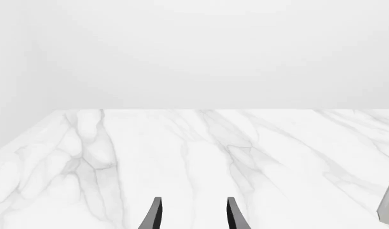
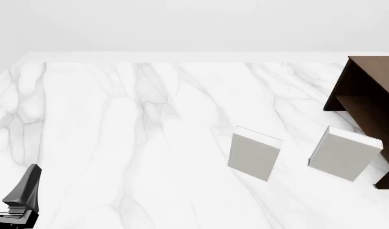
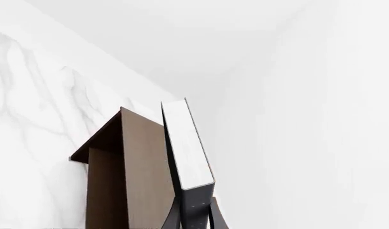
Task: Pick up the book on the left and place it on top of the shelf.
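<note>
The big white marble table (image 2: 118, 143) is seen under everything. At about 3 o'clock in the front view, the dark brown wooden shelf unit (image 2: 366, 95) is found, cut off by the edge of the picture. Its flat top and an inner board can be seen.

The dark hardcover book with white page edges (image 3: 185, 148) is seen only in the right wrist view. It is held up in the air by the right gripper (image 3: 194, 217), just beside the shelf's top. The fingers are closed tight on the book's lower end, and the book stands almost upright. How high it sits over the shelf top cannot be told.

The book is thought to be stiff and not too heavy, with smooth covers that could slip. A hold across both covers, near one end, seems best, and that is where it is held. It may wobble, because most of it sticks out past the fingers.

Two light grey-white books stand on the table. One light grey book (image 2: 342, 152) is at about 4 o'clock, near the shelf's foot. The other light grey book (image 2: 253, 153) is near 5 o'clock. Both are low, so they are not likely to be in the way.

The left gripper (image 1: 193, 214) is parked at 8 o'clock. Its fingers are set apart, and nothing is held.
</note>
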You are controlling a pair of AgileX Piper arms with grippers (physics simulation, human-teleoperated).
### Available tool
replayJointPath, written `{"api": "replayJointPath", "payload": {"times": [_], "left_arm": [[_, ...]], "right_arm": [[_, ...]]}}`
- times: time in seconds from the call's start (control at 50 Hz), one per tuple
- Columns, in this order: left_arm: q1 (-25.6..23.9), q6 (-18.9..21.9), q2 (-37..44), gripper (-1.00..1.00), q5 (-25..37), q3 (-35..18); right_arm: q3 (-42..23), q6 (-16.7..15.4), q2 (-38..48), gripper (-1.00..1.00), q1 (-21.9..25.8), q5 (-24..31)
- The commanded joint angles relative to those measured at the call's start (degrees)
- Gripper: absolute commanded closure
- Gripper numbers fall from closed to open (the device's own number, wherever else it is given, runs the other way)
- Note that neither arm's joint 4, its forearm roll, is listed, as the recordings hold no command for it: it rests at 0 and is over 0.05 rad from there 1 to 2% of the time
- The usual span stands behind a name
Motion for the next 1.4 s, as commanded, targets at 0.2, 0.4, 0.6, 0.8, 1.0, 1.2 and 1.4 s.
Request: {"api": "replayJointPath", "payload": {"times": [0.2,0.4,0.6,0.8,1.0,1.2,1.4], "left_arm": [[0.00,0.00,0.00,-1.00,0.00,0.00],[0.00,0.00,0.00,-1.00,0.00,0.00],[0.00,0.00,0.00,-1.00,0.00,0.00],[0.00,0.00,0.00,-1.00,0.00,0.00],[0.00,0.00,0.00,-1.00,0.00,0.00],[0.00,0.00,0.00,-1.00,0.00,0.00],[0.00,0.00,0.00,-1.00,0.00,0.00]], "right_arm": [[-1.56,-1.36,2.39,1.00,-3.17,-2.26],[-2.24,-2.69,4.68,1.00,-3.85,-3.69],[-1.71,-4.29,5.01,1.00,-5.14,-4.24],[-2.51,-5.18,6.89,1.00,-6.00,-5.08],[-3.29,-5.86,9.70,1.00,-5.72,-6.64],[-3.68,-7.14,11.07,1.00,-6.69,-7.14],[-2.55,-7.63,11.80,1.00,-8.23,-9.30]]}}
